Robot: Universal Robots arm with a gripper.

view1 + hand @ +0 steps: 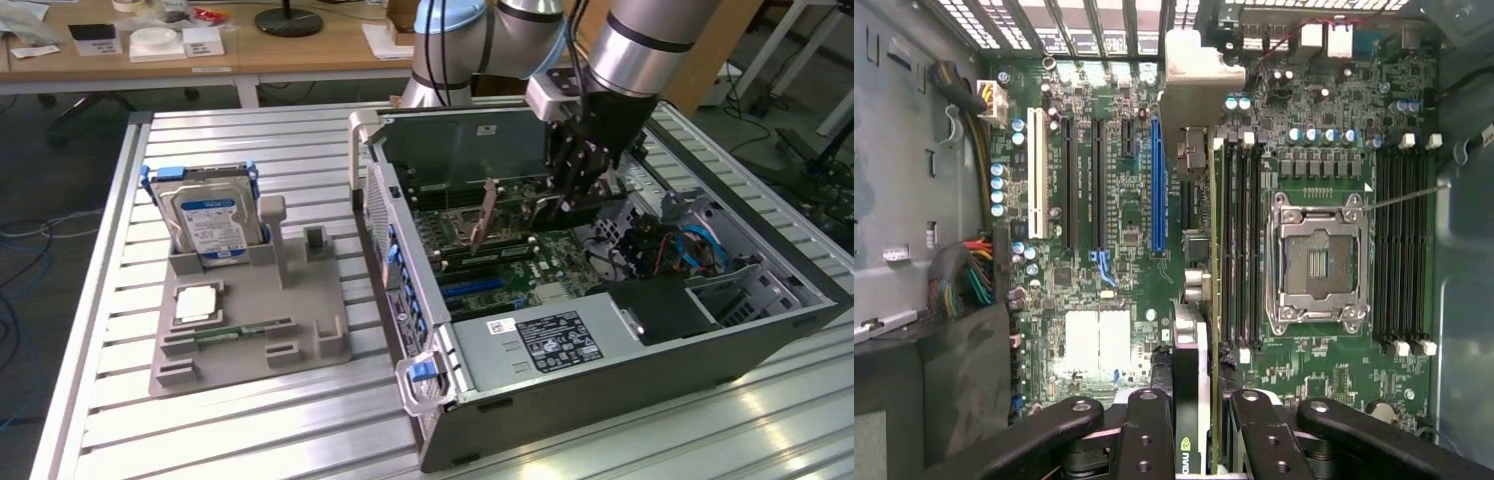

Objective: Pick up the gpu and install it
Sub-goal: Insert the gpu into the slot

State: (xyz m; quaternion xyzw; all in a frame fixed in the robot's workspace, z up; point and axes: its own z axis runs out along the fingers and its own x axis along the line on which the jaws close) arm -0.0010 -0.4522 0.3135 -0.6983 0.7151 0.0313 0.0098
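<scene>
The gpu point(1192, 330) is seen edge-on in the wrist view, a thin card with a silver end bracket point(1199, 70) at its far end. It hangs over the motherboard, between the long blue slot point(1157, 185) and the memory slots point(1239, 240). My gripper point(1194, 440) is shut on it, with black fingers point(1144, 430) on either side of the card. In the exterior view my gripper point(577, 175) reaches down into the open computer case point(641, 340). There the gpu point(489, 215) shows as a thin brownish strip just above the board.
A grey fixture point(247, 320) on the slatted table at the exterior view's left holds the silver hard drive point(211, 215) with a blue label and a green memory stick point(240, 328). Inside the case are the CPU socket point(1319, 265), cable bundles point(964, 275) and case walls close around.
</scene>
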